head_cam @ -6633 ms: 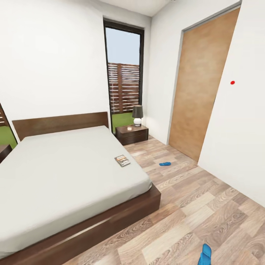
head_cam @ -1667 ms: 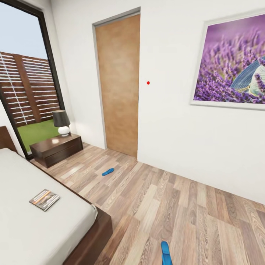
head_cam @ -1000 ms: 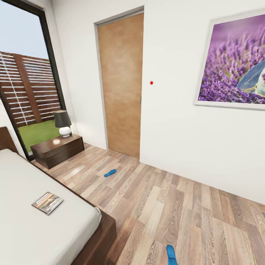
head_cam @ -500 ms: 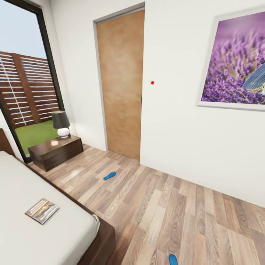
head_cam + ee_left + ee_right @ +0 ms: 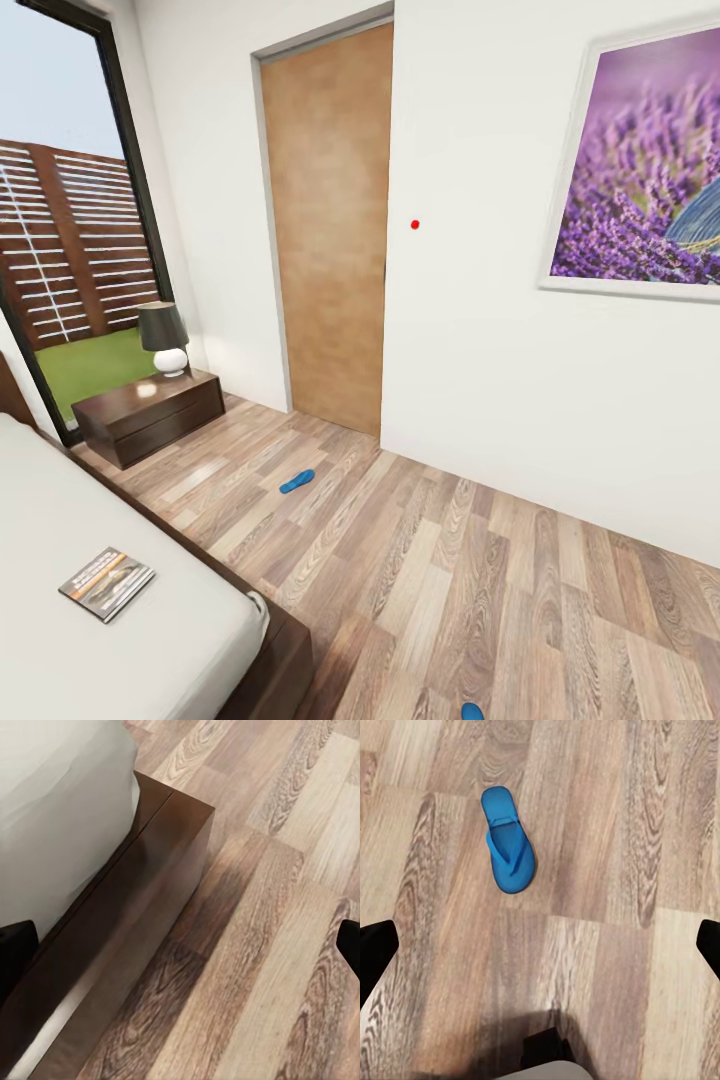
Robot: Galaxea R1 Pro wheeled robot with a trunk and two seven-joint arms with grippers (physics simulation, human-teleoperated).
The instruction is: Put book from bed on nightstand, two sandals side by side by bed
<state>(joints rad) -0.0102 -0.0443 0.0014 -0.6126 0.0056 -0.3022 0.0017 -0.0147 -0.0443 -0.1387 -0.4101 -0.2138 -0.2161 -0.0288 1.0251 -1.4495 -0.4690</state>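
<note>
Lay flat near the corner of the bed [image 5: 150,640]: the book [image 5: 106,583], on the pale mattress. Stood by the window, past the bed's far end: the nightstand [image 5: 150,416], a lamp [image 5: 164,338] on top. Rested on the wood floor [image 5: 440,580], well apart from each other: one sandal [image 5: 297,481] out in front of the door [image 5: 330,230], the other sandal [image 5: 471,712] at the lower edge of the head view, and seen whole from the right wrist [image 5: 508,840]. Spread wide and empty, fingertips at the frame's edges: the left claw [image 5: 180,945] over the bed's corner, the right claw [image 5: 540,945] over bare planks.
</note>
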